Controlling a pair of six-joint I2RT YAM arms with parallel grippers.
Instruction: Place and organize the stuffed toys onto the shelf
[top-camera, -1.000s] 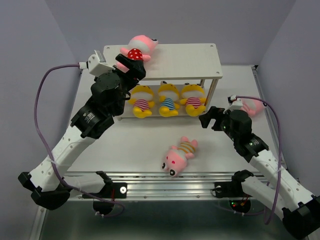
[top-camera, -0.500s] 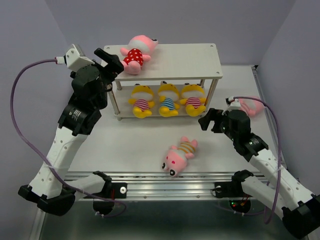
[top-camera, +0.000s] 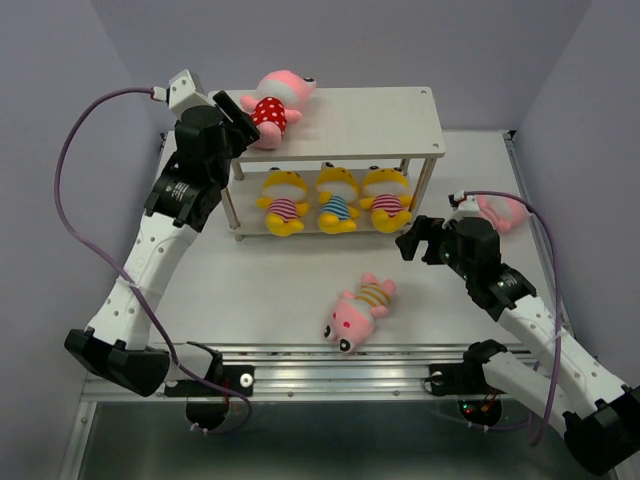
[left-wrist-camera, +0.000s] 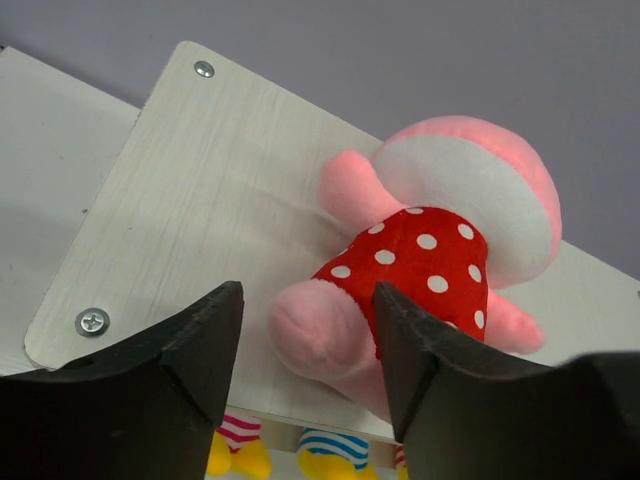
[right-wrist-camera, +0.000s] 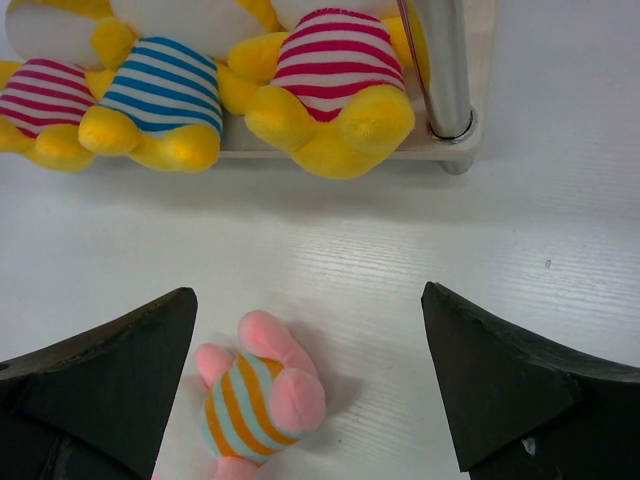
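Note:
A pink stuffed toy in a red-dotted shirt (top-camera: 277, 102) lies on the shelf's top board (top-camera: 380, 115) at its left end. My left gripper (top-camera: 238, 112) is open at the toy's feet. In the left wrist view one pink foot (left-wrist-camera: 312, 325) lies between the open jaws of the left gripper (left-wrist-camera: 305, 318). Three yellow toys (top-camera: 337, 198) lie in a row on the lower board. A pink toy in a striped shirt (top-camera: 358, 312) lies on the table, also in the right wrist view (right-wrist-camera: 258, 400). My right gripper (top-camera: 412, 243) is open and empty above and right of it.
A third pink toy (top-camera: 505, 212) lies on the table at the right, partly behind the right arm. The shelf's front right leg (right-wrist-camera: 445, 70) stands just beyond the right gripper. The right half of the top board is bare.
The left gripper drew back left from the dotted toy, then came in again at its feet. The left arm swung outward. The toy and the right arm stayed put.

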